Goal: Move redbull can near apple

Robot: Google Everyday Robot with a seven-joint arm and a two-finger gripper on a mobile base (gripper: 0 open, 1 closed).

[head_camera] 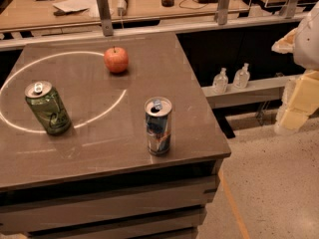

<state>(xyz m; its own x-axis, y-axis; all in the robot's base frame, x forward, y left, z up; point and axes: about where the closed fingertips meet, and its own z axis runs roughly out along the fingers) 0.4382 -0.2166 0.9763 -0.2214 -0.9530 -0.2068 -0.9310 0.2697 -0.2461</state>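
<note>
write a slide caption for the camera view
On the table: redbull can front, apple behind, green can left; gripper at right edge.

The arm (pixel 308 36) comes in at the 3 o'clock edge of the view as a pale rounded shell, largely cut off by the frame, with a tan piece jutting from its upper part toward 9 o'clock. Just below it, toward 4 o'clock, sits the gripper (pixel 297 103), a stack of cream blocky segments that steps down toward 6 o'clock. It hangs in the air at the far right, its outer side cut off by the frame.
</note>
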